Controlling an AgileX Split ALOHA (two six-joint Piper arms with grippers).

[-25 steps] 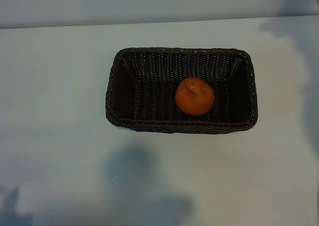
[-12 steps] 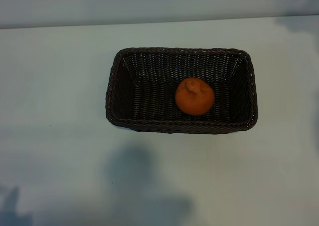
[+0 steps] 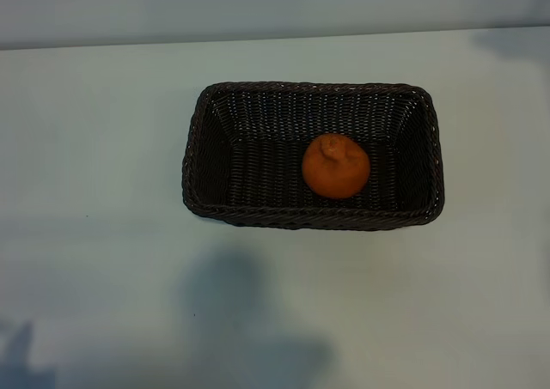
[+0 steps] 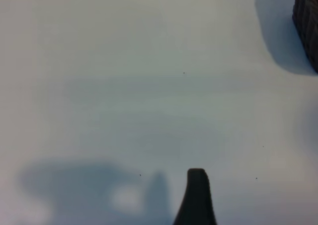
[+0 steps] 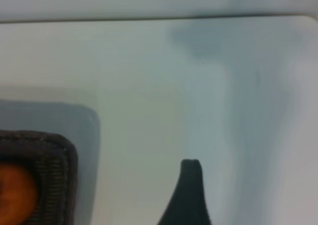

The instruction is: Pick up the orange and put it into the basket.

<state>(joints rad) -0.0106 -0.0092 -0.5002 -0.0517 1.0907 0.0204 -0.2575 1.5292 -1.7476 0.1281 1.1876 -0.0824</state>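
From the exterior view, a pale, smooth table [image 3: 94,234] is filling nearly the whole picture; a plain light wall [image 3: 258,7] is running along its far edge; soft grey shadows are lying on the near part of the table and at the far right corner; the basket [image 3: 193,161] is sitting a little right of the middle, its braided rim showing all round; the orange [image 3: 335,166] is resting on the basket floor, right of the basket's centre, knob turned upward, apart from the basket walls; neither arm nor gripper is showing here.

In the left wrist view, the bare table is taking up almost everything; one dark fingertip of the left gripper [image 4: 196,197] is poking in from the picture's edge, with nothing against it; the second finger is cut off, yet the jaws are standing wide and empty; a corner of the basket [image 4: 308,21] is just entering at the border, casting a shadow on the table.

In the right wrist view, the table's far edge and the wall are showing; one dark fingertip of the right gripper [image 5: 186,195] is hanging over bare table, its partner out of frame, the jaws likewise spread and holding nothing; a basket corner [image 5: 52,155] is showing with a slice of the orange [image 5: 17,195] inside it, the rest cut off.
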